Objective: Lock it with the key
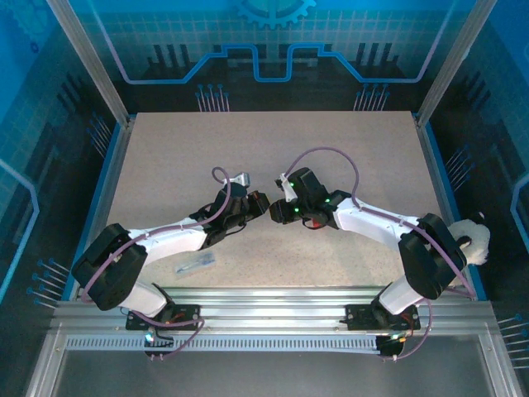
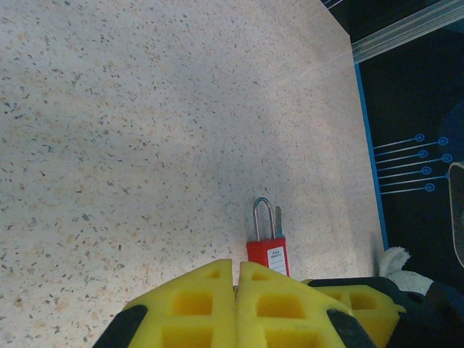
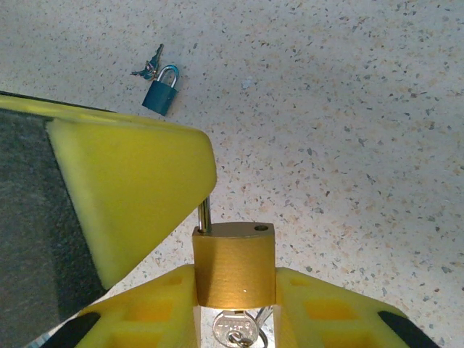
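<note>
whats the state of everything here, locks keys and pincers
brass padlock: shackle open, gripped by right pincer
silver key: in brass padlock's underside
teal padlock: lying loose, shackle looks shut
teal key: lying loose beside teal padlock
red padlock: lying loose, shackle unclear
left pincer: shut
right pincer: shut on brass padlock

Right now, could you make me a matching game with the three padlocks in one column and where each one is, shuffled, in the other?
Things:
1. brass padlock
2. red padlock
3. teal padlock

Places:
A. on the table beside some small keys
B. held by the right end effector
C. on the table just ahead of the left end effector

Pairs: 1-B, 2-C, 3-A.
</note>
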You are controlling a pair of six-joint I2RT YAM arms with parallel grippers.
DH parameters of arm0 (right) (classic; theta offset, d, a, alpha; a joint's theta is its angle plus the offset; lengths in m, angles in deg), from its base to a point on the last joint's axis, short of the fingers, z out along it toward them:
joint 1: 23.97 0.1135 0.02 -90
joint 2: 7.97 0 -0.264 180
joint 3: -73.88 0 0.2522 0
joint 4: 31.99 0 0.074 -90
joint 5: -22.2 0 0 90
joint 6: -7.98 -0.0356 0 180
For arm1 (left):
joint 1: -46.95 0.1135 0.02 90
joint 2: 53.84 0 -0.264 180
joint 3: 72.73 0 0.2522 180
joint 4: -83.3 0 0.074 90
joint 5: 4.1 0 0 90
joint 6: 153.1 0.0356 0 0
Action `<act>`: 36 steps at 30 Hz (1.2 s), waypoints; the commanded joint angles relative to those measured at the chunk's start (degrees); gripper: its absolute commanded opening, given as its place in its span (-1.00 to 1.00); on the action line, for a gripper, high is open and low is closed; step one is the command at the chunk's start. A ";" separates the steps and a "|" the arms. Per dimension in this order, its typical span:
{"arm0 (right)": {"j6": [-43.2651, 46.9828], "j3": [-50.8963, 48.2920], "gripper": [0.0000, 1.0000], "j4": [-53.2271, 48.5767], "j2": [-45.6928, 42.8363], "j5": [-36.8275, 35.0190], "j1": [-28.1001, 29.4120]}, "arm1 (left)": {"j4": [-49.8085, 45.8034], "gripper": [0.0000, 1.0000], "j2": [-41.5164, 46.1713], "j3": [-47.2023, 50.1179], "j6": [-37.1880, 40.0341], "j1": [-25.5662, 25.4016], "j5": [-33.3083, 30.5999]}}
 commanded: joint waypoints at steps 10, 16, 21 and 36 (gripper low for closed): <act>1.16 -0.55 -0.32 1.27 -1.51 1.06 0.98 | 2.85 -1.00 1.28 0.96 -1.23 0.23 2.36; 0.98 -0.75 -0.26 1.69 -1.63 1.85 0.77 | 2.93 -1.00 1.76 1.23 -1.32 0.32 2.80; 0.32 -1.23 -0.26 2.54 -1.70 3.11 0.22 | 3.33 -1.00 2.04 1.76 -1.66 0.54 3.20; -0.69 -2.01 -0.45 3.95 -1.59 4.42 -0.56 | 5.17 -1.00 2.55 2.37 -3.38 0.59 4.92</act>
